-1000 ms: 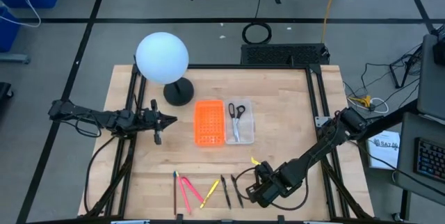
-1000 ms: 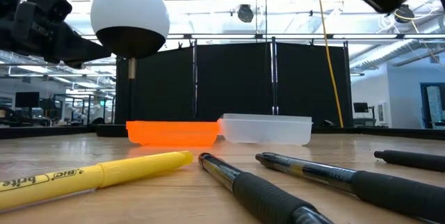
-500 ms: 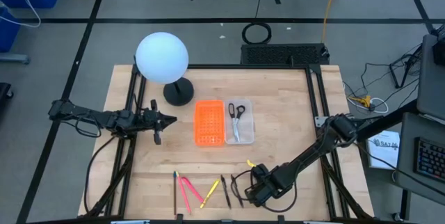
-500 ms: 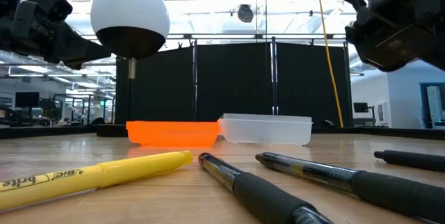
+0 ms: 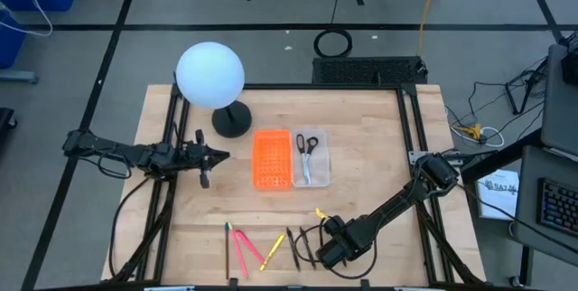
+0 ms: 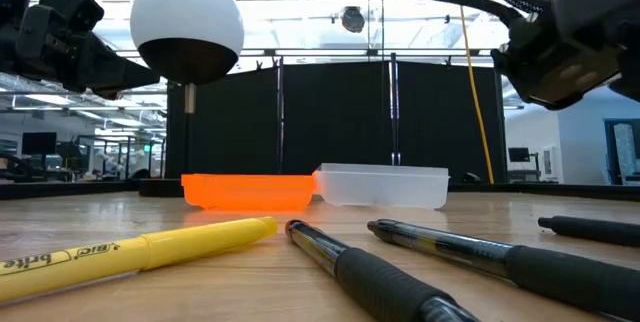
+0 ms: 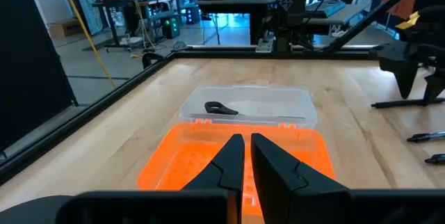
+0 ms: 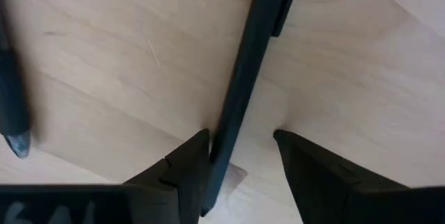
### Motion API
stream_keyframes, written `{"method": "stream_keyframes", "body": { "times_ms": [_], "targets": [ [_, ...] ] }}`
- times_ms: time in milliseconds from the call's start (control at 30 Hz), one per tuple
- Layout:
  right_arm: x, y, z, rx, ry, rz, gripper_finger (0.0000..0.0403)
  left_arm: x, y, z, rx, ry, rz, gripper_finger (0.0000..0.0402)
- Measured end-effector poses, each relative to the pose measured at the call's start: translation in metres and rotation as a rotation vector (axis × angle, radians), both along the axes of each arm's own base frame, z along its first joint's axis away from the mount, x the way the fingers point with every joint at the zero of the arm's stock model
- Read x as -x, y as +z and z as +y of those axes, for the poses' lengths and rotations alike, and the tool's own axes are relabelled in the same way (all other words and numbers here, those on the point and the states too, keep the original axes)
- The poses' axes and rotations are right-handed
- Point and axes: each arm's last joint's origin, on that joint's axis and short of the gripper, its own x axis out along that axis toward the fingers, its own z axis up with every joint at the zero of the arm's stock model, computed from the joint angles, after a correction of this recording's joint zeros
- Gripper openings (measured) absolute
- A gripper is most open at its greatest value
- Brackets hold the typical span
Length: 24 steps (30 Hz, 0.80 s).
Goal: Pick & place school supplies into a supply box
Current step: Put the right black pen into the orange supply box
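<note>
Clearly the right gripper (image 8: 240, 156) was the nearer one, low over the table's near edge at about 6 o'clock from the supply box (image 5: 312, 157). Its fingers were spread around a dark pen (image 8: 243, 78), touching one finger, its long axis running through the gap. The left gripper (image 5: 206, 157) waited, pressed together, at 9 o'clock from the box.

Bright overhead light; low view foreground blurred.

A bright orange perforated tray (image 5: 272, 159) sits beside the clear supply box (image 5: 311, 157). A yellow pen (image 6: 130, 251), pink pencils (image 5: 242, 247) and dark pens (image 6: 470, 253) lie on pale wood.
</note>
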Motion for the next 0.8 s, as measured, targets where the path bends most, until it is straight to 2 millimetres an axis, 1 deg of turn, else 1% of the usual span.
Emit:
{"method": "stream_keyframes", "body": {
  "times_ms": [100, 300, 333, 467, 567, 633, 700, 800],
  "targets": [
    [-0.001, -0.001, 0.001, -0.008, 0.056, -0.028, 0.0134, 0.0, 0.0, 0.0, 0.0, 0.0, 0.0, 0.0037],
    [-0.001, -0.002, 0.001, -0.001, 0.08, -0.045, 0.0029, 0.0, 0.0, 0.0, 0.009, 0.001, -0.001, 0.0037],
    [-0.001, -0.001, 0.001, 0.002, 0.093, -0.05, 0.0021, 0.0, 0.0, 0.0, 0.009, 0.001, -0.001, 0.0037],
    [0.001, 0.011, -0.003, 0.056, 0.127, -0.107, 0.0023, 0.0, 0.0, 0.0, 0.01, 0.001, -0.004, 0.0037],
    [-0.001, 0.032, -0.008, 0.051, 0.14, -0.168, 0.0021, 0.0, 0.003, 0.0, 0.022, 0.0, -0.038, 0.0037],
    [-0.002, 0.049, -0.014, 0.057, 0.15, -0.232, 0.002, 0.0, 0.005, 0.0, 0.038, 0.001, -0.053, 0.0037],
    [-0.001, 0.064, -0.022, 0.11, 0.152, -0.296, 0.002, 0.0, 0.005, 0.0, 0.041, 0.001, -0.056, 0.0037],
    [-0.006, 0.104, -0.031, 0.114, 0.112, -0.493, 0.002, 0.0, 0.005, 0.0, 0.038, 0.006, -0.058, 0.0037]
  ]
}}
